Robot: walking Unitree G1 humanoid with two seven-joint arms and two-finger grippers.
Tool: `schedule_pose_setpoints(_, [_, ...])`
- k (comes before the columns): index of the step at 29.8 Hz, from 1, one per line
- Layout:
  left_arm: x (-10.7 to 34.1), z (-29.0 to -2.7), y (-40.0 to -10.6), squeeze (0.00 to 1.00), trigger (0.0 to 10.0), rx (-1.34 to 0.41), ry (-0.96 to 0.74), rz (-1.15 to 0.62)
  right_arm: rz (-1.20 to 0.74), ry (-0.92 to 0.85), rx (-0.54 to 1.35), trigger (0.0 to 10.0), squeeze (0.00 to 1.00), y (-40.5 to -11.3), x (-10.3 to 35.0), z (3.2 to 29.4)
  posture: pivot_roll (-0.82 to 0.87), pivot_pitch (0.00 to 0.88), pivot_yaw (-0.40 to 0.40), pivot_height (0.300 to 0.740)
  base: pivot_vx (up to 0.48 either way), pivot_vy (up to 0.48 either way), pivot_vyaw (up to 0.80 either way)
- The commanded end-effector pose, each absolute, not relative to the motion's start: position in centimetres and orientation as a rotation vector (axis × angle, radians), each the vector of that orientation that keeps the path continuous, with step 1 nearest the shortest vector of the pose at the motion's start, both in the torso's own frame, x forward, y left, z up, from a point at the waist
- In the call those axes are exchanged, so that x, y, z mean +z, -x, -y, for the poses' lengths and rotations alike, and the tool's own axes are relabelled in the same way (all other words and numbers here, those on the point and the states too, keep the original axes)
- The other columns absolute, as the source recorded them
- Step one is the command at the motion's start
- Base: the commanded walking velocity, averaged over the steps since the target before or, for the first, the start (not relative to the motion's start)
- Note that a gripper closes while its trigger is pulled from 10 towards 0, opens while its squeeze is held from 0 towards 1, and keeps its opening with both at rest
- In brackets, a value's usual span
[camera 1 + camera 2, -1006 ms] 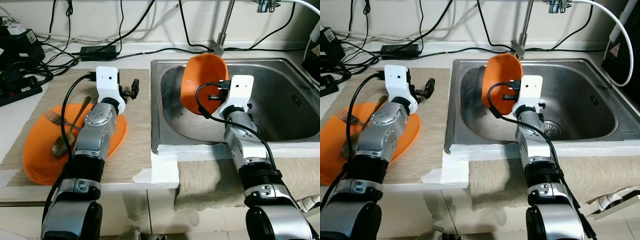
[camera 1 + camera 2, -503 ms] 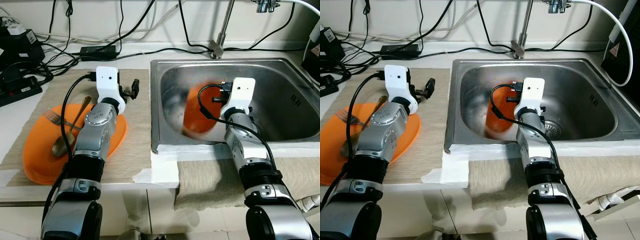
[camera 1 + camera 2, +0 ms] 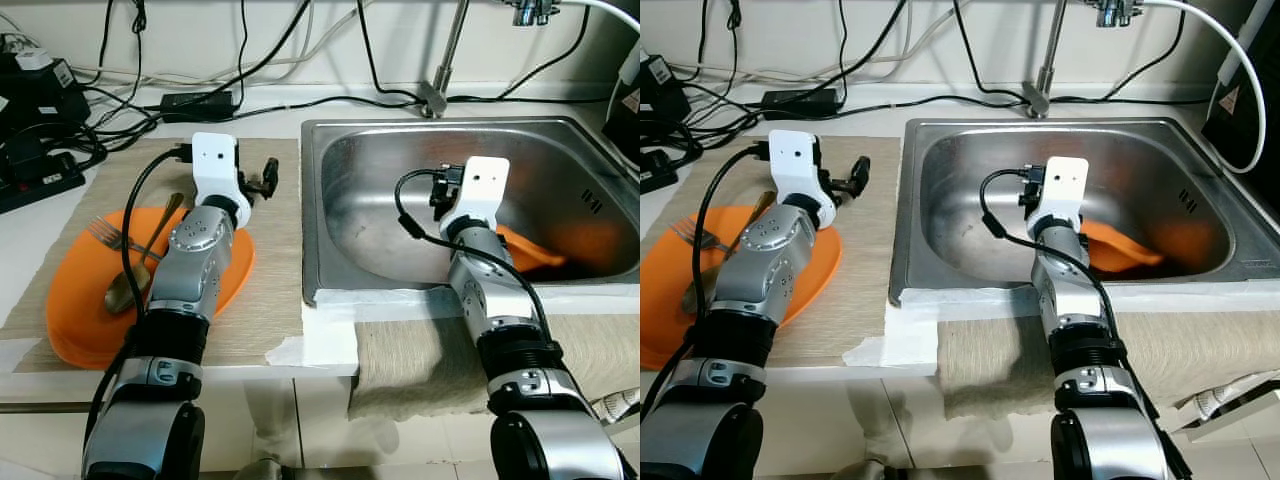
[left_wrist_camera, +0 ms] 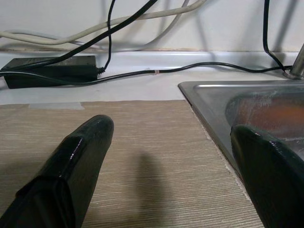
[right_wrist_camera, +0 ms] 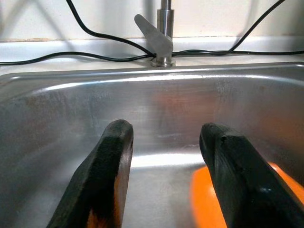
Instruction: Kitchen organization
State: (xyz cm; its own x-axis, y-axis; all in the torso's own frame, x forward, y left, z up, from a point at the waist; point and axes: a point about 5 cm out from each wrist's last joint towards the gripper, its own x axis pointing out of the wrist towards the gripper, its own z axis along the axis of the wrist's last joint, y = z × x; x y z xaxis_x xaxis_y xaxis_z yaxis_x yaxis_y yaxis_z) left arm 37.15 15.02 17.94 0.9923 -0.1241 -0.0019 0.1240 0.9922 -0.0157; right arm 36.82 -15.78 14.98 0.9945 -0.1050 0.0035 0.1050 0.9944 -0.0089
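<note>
Two claws, both empty and spread wide: right claw [image 5: 164, 175] poised inside the sink [image 3: 340, 160], where the orange bowl [image 3: 525, 250] lies on the bottom for washing; left claw [image 4: 175, 175] over the counter mat [image 3: 275, 290], beside the orange plate [image 3: 75, 300] carrying fork [image 3: 105, 233] and spoon [image 3: 125, 285].

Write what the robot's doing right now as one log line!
right claw: open, over sink | orange bowl: lying in sink | left claw: open, above mat | orange plate: holds fork, spoon
</note>
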Motion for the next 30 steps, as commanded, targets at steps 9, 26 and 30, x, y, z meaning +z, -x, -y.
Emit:
schedule_pose_setpoints(9, [18.8, -15.0, -37.4, 0.00, 10.0, -0.128, 0.013, 0.014, 0.045, 0.001, -0.041, 10.0, 0.00, -37.1, 16.4, 14.9, -0.01, 0.000, 0.042, 0.740, 0.000, 0.000, 0.00])
schedule_pose_setpoints(26, [20.2, -15.4, -37.6, 0.00, 10.0, -0.125, 0.014, 0.046, 0.067, -0.118, 0.410, 10.0, 0.00, -34.7, 17.4, 9.5, -0.01, 0.000, 0.048, 0.740, 0.000, 0.000, 0.00])
schedule_pose_setpoints(30, [21.4, -15.6, -37.8, 0.00, 10.0, -0.119, 0.025, 0.073, 0.088, -0.077, 0.374, 10.0, 0.00, -34.8, 17.6, 10.2, -0.01, 0.000, 0.045, 0.740, 0.000, 0.000, 0.00])
